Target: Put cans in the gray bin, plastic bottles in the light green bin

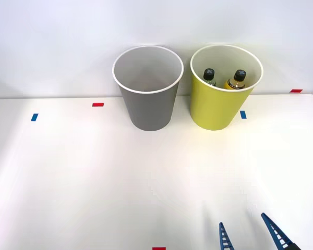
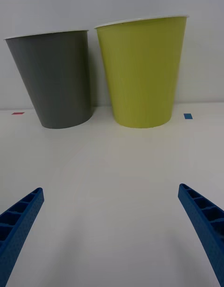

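Gray bin: the tall tapered round gray bin [image 1: 148, 99] with a white rim stands left on the white desk [image 1: 94, 177]; its inside looks empty, no cans seen.
Light green bin: the tall tapered lime bin [image 1: 219, 104], just beside it, holds both small clear black-capped plastic bottles [image 1: 223, 78].
Gripper: the right gripper [image 1: 250, 234] hangs near the desk's front edge, blue fingers apart, holding nothing.
Progress: bottle sorting looks done.

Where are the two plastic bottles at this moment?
In the front view, both plastic bottles stand inside the light green bin, at the table's far edge, right of the gray bin.
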Robot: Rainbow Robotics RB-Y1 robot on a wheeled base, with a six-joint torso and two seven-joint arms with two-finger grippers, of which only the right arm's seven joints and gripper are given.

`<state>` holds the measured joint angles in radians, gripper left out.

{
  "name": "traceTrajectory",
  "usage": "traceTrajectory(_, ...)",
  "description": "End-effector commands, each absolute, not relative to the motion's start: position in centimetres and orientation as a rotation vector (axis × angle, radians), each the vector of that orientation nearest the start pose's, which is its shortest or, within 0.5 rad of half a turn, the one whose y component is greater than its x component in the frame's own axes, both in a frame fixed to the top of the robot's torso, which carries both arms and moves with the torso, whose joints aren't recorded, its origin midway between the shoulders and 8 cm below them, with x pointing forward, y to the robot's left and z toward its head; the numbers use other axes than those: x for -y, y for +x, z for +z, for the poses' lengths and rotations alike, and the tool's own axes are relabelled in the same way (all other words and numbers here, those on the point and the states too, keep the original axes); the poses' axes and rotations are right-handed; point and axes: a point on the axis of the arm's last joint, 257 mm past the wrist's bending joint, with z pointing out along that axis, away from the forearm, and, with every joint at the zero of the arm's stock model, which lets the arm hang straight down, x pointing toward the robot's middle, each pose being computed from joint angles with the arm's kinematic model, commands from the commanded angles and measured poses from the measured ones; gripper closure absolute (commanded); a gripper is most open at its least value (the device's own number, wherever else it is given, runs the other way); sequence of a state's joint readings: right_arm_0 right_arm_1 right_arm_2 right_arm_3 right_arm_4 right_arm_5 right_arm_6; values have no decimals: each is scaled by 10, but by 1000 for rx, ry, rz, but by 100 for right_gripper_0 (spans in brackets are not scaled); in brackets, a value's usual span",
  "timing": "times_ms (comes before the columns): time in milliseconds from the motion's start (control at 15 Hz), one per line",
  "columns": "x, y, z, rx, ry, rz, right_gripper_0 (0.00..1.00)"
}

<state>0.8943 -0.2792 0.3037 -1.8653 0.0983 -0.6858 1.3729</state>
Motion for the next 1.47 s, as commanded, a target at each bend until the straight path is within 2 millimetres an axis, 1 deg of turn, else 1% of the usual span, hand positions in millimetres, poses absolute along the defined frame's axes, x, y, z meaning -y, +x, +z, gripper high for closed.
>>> traceTrajectory(67,194,246,-270,-1508,-115,203,0)
traceTrajectory(1467,194,246,-270,-1508,-115,203,0)
